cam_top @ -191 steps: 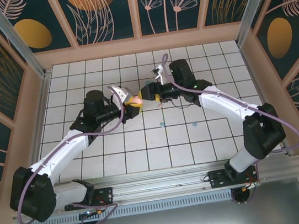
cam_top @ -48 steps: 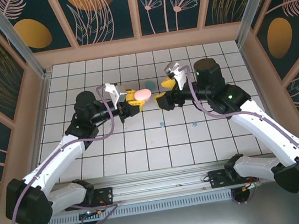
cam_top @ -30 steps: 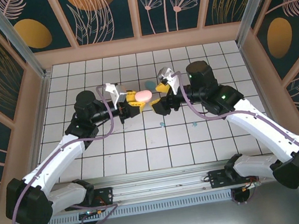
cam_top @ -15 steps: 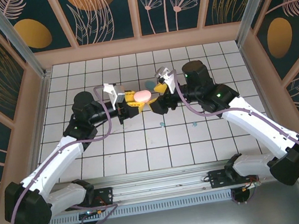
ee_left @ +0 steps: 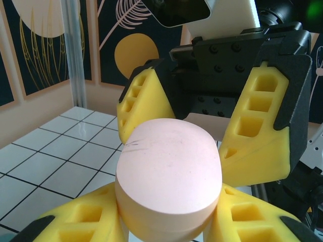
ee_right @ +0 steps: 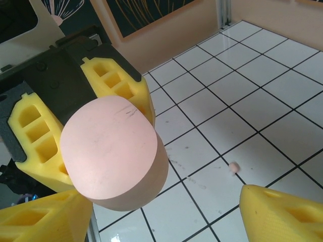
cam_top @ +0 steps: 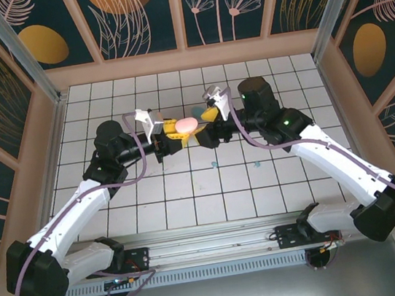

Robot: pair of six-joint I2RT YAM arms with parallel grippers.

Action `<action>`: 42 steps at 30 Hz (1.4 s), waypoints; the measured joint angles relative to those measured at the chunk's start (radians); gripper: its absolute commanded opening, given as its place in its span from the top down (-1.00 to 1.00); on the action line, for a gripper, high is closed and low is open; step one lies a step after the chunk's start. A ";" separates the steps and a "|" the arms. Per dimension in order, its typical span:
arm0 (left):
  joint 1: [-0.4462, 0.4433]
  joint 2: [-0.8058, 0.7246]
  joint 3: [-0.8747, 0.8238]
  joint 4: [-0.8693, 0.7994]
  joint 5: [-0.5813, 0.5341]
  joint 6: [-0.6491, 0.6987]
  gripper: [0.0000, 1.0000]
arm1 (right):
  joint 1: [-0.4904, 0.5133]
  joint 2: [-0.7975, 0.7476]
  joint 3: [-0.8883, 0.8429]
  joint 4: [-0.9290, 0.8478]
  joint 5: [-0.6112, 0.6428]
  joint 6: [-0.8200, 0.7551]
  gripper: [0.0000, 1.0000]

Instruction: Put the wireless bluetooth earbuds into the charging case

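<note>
Two yellow fingers (ee_left: 75, 227) of the left claw (cam_top: 175, 135), drawn nearly closed, pinch a pink case (cam_top: 185, 125) above the counter (cam_top: 190, 200). At the case's 3 o'clock the right claw (cam_top: 205, 126) stands wide apart, flanking it without clamping. One teal earbud (cam_top: 214, 165) lies loose at the case's 5 o'clock, another earbud (cam_top: 256, 163) at 4 o'clock, and a pink earbud (ee_right: 234, 167) lies below.

Underside of pink case (ee_left: 169, 171) behind left claw's pads (ee_left: 75, 224), these partly beyond the bottom edge
</note>
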 measured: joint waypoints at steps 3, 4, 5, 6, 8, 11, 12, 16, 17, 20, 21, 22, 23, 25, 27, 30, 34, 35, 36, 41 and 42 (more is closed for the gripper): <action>0.000 0.004 0.000 0.000 -0.003 0.000 0.65 | 0.000 0.010 0.005 0.000 -0.008 0.003 -0.50; 0.000 0.005 -0.002 0.000 -0.004 0.000 0.65 | 0.000 0.014 0.008 -0.002 -0.012 0.004 -0.49; 0.000 0.005 -0.003 0.000 -0.007 0.000 0.65 | 0.000 0.018 0.011 -0.004 -0.014 0.005 -0.49; 0.002 0.005 -0.004 -0.001 -0.011 0.000 0.65 | 0.000 0.023 0.014 -0.007 -0.016 0.006 -0.49; 0.004 0.005 -0.007 -0.001 -0.017 0.001 0.65 | 0.000 0.031 0.018 -0.010 -0.018 0.008 -0.48; 0.004 0.005 -0.010 -0.002 -0.019 0.001 0.65 | -0.002 0.034 0.019 -0.014 -0.018 0.013 -0.48; 0.004 0.005 -0.010 -0.003 -0.021 0.002 0.65 | -0.002 0.034 0.019 -0.014 -0.019 0.016 -0.48; 0.004 0.005 -0.010 -0.007 -0.022 0.006 0.65 | -0.002 0.039 0.023 -0.020 -0.020 0.026 -0.47; 0.004 0.005 -0.010 -0.008 -0.023 0.009 0.65 | -0.002 0.040 0.024 -0.022 -0.022 0.027 -0.47; 0.004 0.005 -0.010 -0.015 -0.025 0.016 0.65 | -0.005 0.045 0.025 -0.027 -0.030 0.033 -0.46; 0.004 0.005 -0.010 -0.017 -0.025 0.017 0.65 | -0.006 0.047 0.026 -0.030 -0.035 0.035 -0.46; 0.004 0.005 -0.011 -0.019 -0.025 0.020 0.65 | -0.008 0.051 0.029 -0.035 -0.039 0.039 -0.46; 0.004 0.005 -0.011 -0.022 -0.026 0.022 0.65 | -0.009 0.054 0.031 -0.037 -0.042 0.042 -0.46; 0.004 0.005 -0.011 -0.026 -0.029 0.025 0.65 | -0.011 0.058 0.034 -0.042 -0.046 0.047 -0.46; 0.004 0.005 -0.011 -0.030 -0.029 0.031 0.65 | -0.015 0.060 0.035 -0.047 -0.053 0.050 -0.46; 0.004 0.005 -0.014 -0.031 -0.029 0.039 0.65 | -0.018 0.064 0.035 -0.054 -0.064 0.050 -0.46; 0.004 0.005 -0.023 -0.035 -0.030 0.047 0.65 | -0.023 0.073 0.036 -0.065 -0.080 0.050 -0.46; 0.004 0.005 -0.024 -0.039 -0.030 0.048 0.65 | -0.026 0.076 0.036 -0.069 -0.084 0.050 -0.46; 0.004 0.005 -0.025 -0.040 -0.031 0.050 0.65 | -0.027 0.078 0.038 -0.074 -0.090 0.050 -0.46; 0.004 0.008 -0.026 -0.053 -0.032 0.058 0.65 | -0.039 0.084 0.059 -0.099 -0.106 0.049 -0.46; 0.003 0.010 -0.026 -0.054 -0.032 0.058 0.65 | -0.042 0.084 0.064 -0.104 -0.107 0.049 -0.46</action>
